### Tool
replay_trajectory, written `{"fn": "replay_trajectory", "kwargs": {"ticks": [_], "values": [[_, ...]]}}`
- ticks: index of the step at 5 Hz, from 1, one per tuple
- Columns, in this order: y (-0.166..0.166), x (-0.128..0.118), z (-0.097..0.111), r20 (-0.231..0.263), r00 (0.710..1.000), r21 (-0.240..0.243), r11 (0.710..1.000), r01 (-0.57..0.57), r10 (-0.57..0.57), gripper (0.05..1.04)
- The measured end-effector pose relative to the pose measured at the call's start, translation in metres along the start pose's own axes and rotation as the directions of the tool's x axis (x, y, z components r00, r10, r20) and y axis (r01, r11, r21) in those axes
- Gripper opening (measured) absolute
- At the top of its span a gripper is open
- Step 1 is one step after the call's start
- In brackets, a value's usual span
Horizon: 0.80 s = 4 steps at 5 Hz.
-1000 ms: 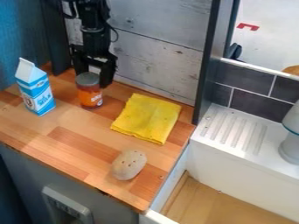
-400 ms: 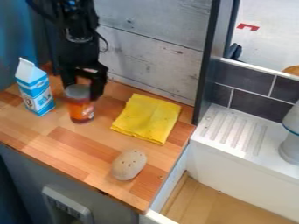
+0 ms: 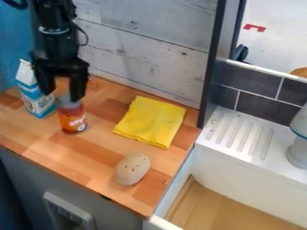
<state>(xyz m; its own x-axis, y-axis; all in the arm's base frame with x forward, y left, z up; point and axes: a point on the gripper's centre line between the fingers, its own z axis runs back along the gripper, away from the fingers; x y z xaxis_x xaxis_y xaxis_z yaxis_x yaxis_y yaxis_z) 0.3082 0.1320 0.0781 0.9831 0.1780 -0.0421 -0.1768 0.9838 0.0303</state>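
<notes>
Grey plank wall [image 3: 144, 42], top centre; wooden tabletop [image 3: 102, 157], left; dark tiles [image 3: 267, 112], right; white ribbed drainboard [image 3: 240, 137] below them.

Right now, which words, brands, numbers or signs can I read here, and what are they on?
None can be read with certainty.
Blue-and-white carton: dark and light print, too small to make out.
Orange-labelled jar: pale marks, too small to make out.
Red shape at upper right: no readable word.

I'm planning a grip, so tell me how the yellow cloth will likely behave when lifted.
The yellow cloth looks thin and soft, so it would probably droop. It seems folded, so a one-layer pinch may open it out. Lying flat, it is unlikely to roll.
</notes>
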Motion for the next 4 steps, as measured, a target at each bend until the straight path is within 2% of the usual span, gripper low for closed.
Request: {"fn": "replay_trajectory", "kwargs": {"ticks": [1,2,3,4], "values": [[0.001,-0.011,-0.004,-0.033,0.999,-0.008,1.000,0.010,-0.010,1.000],[-0.001,-0.011,-0.003,-0.027,0.999,-0.020,0.999,0.027,-0.028,1.000],[0.011,0.002,0.033,0.099,0.994,-0.050,0.998,0.043,-0.038,1.000],[0.033,0.009,0.061,0.159,0.986,-0.028,0.999,0.044,-0.039,1.000]]}}
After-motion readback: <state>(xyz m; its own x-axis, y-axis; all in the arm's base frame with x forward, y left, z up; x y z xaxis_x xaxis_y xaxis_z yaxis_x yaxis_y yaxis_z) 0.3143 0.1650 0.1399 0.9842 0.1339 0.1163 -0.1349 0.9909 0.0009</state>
